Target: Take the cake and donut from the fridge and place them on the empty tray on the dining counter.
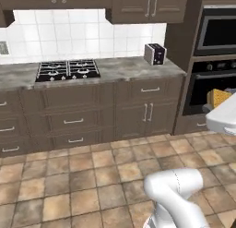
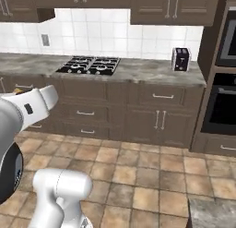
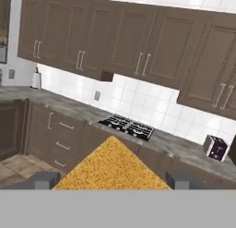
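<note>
Yellow-orange spongy cake chunk (image 3: 113, 167): porous, matt. Grey marbled stone worktop (image 1: 120, 68): smooth. Brown wood-panelled cabinets (image 2: 156, 112): matt.

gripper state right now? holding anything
gripper: closed on the cake, jaws wide with the yellow spongy block between the two fingertips.

Cake (image 3: 110, 167) sitting between the gripper (image 3: 110, 180) fingertips; hob (image 1: 67, 69) lying on the counter (image 1: 120, 68), toaster (image 1: 155, 53) standing to its right.
</note>
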Available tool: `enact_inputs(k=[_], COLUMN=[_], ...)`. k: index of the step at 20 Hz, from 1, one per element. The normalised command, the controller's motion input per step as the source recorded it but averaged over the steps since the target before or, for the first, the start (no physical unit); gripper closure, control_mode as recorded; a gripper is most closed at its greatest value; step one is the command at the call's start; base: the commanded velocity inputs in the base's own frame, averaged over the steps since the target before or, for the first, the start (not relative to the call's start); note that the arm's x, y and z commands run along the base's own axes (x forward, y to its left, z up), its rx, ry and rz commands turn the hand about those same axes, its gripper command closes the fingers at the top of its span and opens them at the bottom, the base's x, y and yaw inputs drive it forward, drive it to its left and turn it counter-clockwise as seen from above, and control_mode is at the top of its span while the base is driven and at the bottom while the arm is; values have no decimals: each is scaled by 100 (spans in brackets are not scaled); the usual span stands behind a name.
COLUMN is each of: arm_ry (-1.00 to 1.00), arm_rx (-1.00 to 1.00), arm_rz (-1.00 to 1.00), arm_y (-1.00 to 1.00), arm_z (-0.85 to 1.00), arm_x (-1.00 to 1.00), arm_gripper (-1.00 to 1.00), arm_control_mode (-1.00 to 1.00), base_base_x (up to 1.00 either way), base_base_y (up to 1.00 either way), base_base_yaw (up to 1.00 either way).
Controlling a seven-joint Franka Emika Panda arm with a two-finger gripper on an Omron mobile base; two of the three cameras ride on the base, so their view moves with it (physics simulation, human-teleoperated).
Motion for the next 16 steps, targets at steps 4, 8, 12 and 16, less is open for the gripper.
enact_inputs(k=[4, 8, 12, 16], arm_ry=[0, 0, 0, 0], arm_rx=[0, 0, 0, 0], arm_rz=[0, 0, 0, 0], arm_y=[0, 0, 0, 0], arm_z=[0, 0, 0, 0], arm_x=[0, 0, 0, 0], arm_gripper=[100, 100, 100, 100], arm_control_mode=[100, 100, 100, 100], base_base_x=[15, 11, 18, 12], base_base_y=[16, 14, 21, 17], base_base_yaw=[-70, -69, -69, -75])
